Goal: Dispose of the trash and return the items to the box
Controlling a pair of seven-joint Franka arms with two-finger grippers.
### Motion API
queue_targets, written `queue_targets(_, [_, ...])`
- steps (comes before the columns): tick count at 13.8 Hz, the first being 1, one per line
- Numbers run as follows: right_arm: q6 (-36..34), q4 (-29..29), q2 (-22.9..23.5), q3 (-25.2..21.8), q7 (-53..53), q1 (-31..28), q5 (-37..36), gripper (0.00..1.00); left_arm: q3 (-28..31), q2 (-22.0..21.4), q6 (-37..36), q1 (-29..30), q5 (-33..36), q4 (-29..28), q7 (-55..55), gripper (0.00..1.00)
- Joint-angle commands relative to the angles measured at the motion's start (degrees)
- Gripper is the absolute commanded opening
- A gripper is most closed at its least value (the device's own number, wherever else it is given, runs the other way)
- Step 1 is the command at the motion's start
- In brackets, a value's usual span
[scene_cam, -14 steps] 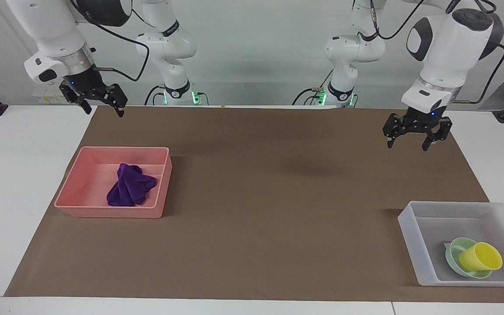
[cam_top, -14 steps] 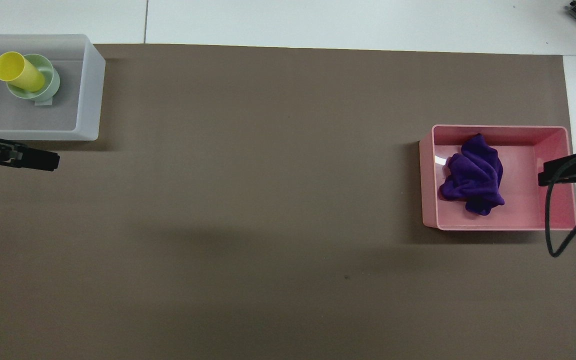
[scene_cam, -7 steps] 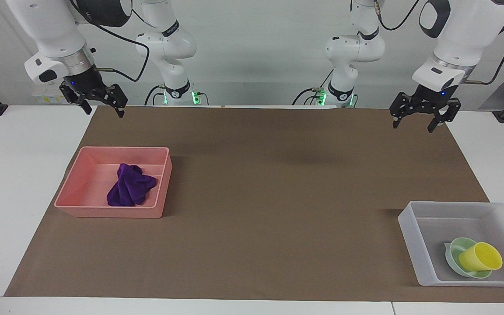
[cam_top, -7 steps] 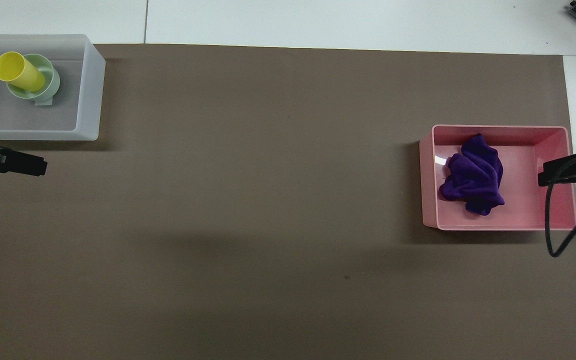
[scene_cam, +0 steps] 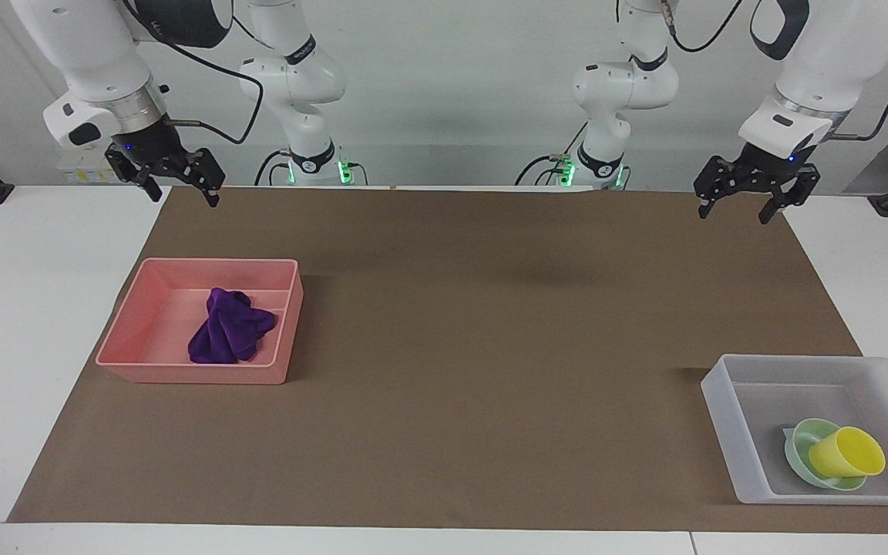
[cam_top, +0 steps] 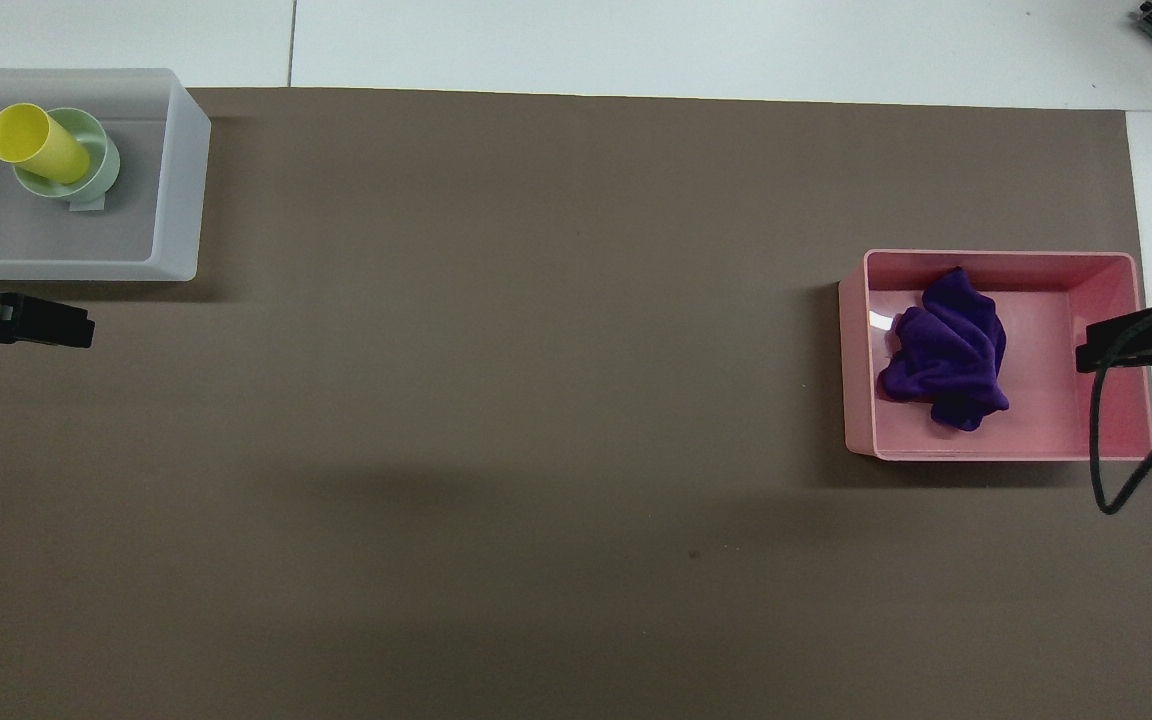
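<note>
Looks wrapped up: purple rag (scene_cam: 230, 336) in pink bin (scene_cam: 124, 335), yellow cup (scene_cam: 846, 452) on mint bowl (scene_cam: 802, 435) in box (scene_cam: 729, 420), left gripper (scene_cam: 757, 193) & right gripper (scene_cam: 169, 173) both open, empty, raised nearer the robots than the bin; next move prob. none.

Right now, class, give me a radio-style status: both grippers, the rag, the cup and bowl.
Left gripper and right gripper open, raised, empty. Purple rag in pink bin. Yellow cup in mint bowl, inside translucent tray. Nothing obstructing.

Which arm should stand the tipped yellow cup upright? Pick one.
Left. The cup lies in the bowl in the tray at the left arm's end, where the left gripper hangs open; the right gripper hangs at the pink bin's end.
</note>
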Motion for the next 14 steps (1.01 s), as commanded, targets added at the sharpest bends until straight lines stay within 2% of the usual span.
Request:
queue_targets(1, [0.9, -1.8, -1.5, 0.3, -0.7, -0.5, 0.4, 1.0, -0.1, -0.3, -0.9, 1.2, -0.9, -0.3, -0.5, 1.0])
queue_targets(14, [0.9, -1.8, -1.5, 0.3, -0.7, -0.5, 0.4, 1.0, -0.1, -0.6, -0.8, 2.1, -1.1, -0.8, -1.0, 1.0])
